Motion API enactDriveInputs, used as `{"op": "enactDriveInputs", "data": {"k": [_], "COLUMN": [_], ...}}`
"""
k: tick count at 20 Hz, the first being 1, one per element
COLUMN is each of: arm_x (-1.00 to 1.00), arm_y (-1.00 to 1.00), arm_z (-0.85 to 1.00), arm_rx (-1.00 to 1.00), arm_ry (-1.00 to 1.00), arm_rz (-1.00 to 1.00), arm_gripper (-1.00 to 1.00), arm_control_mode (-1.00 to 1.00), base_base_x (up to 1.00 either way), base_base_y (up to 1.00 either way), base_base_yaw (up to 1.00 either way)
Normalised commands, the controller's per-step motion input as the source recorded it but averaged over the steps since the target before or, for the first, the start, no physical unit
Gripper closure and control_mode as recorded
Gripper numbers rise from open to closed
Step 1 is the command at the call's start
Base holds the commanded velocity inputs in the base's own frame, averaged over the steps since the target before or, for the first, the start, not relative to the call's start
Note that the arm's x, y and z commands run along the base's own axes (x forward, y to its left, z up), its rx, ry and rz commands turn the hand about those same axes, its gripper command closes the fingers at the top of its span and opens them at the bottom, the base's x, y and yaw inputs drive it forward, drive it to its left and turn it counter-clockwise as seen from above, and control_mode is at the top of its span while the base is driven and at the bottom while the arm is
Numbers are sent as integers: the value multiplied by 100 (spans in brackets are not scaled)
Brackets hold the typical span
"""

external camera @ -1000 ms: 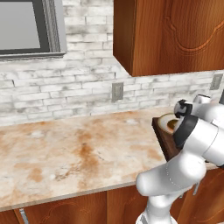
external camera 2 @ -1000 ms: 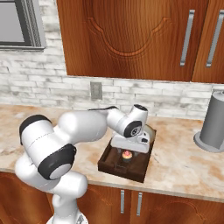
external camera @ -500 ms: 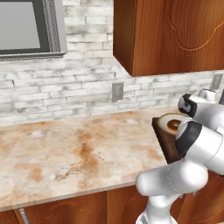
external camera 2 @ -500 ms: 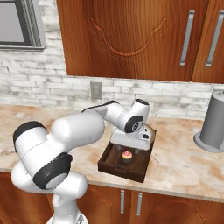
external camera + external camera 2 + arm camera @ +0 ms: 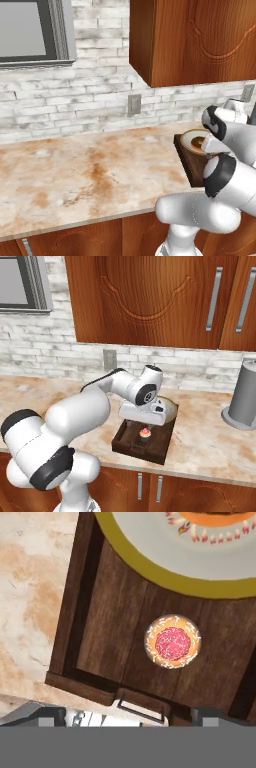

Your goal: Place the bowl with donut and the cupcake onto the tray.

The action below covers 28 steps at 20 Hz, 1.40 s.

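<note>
Both cupcake (image 5: 172,642) and bowl (image 5: 200,557) on tray (image 5: 107,637), fingers (image 5: 47,716) apart.

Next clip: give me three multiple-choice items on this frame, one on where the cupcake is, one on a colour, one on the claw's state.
1. Where does the cupcake stand?
A. on the tray
B. on the counter
C. inside the bowl

2. What colour is the cupcake's frosting?
A. white
B. pink
C. green

3. How is the claw?
A. shut on the cupcake
B. shut on the bowl's rim
C. open, holding nothing

Key: 1 A, it sits on the tray's wood beside the bowl. 2 B, a pink top shows from above. 3 C, the cupcake stands free below the hand.
</note>
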Motion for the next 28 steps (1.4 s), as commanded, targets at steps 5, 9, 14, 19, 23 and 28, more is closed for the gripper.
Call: {"op": "enactDriveInputs", "data": {"k": [5, 9, 14, 19, 23, 28], "arm_x": [-16, -16, -9, -23, -37, -36], "arm_y": [54, 45, 39, 29, 17, 15], "arm_z": [29, 28, 34, 29, 23, 23], "arm_rx": [-2, 0, 0, 0, 0, 0], "arm_ry": [0, 0, 0, 0, 0, 0], "arm_rz": [0, 0, 0, 0, 0, 0], "arm_gripper": [-100, -100, -100, -100, -100, -100], "arm_control_mode": [-100, -100, -100, -100, -100, -100], "base_base_x": [0, 0, 0, 0, 0, 0], "base_base_y": [0, 0, 0, 0, 0, 0], "base_base_yaw": [0, 0, 0, 0, 0, 0]}}
